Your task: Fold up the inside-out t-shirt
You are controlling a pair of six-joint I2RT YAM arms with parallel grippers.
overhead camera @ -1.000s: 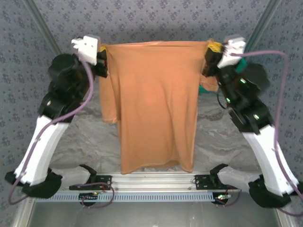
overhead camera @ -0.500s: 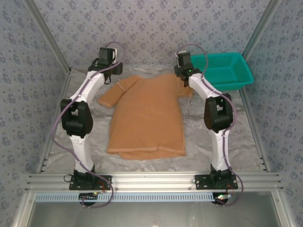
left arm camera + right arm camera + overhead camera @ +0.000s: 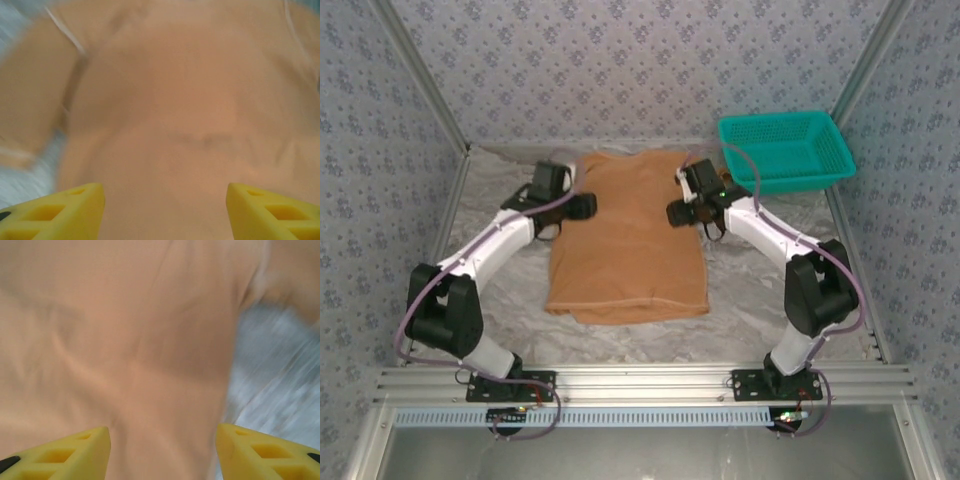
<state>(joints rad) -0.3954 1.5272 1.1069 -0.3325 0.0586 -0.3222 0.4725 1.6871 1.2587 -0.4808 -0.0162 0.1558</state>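
- One inside-out t-shirt [image 3: 630,240], orange-tan, lies spread flat about the middle of the surface [image 3: 760,290], its neck toward the far edge and its hem toward the near edge.
- Its outline from above is a T-shape, the body a little wider at the hem, with a few shallow creases across the cloth.
- Grey, marbled and slightly wrinkled, the surface shows bare on both sides of the shirt and in front of the hem.
- Blue-grey patterned walls [image 3: 620,60] close in the left, far and right sides, and a metal rail [image 3: 640,385] runs along the near edge.
- A teal basket [image 3: 785,150] sits in the far right corner, close beside the shirt's right sleeve.
- Left gripper [image 3: 582,207] is at the shirt's left edge, up near the shoulder; in the wrist view its yellow fingertips [image 3: 60,210] stand wide apart over the cloth with nothing between them.
- Right gripper [image 3: 675,213] is at the shirt's right edge opposite; its fingertips [image 3: 65,452] are likewise spread, holding nothing, with cloth and a strip of grey surface beneath.
- Both wrist views are blurred, but neither gripper touches the fabric.
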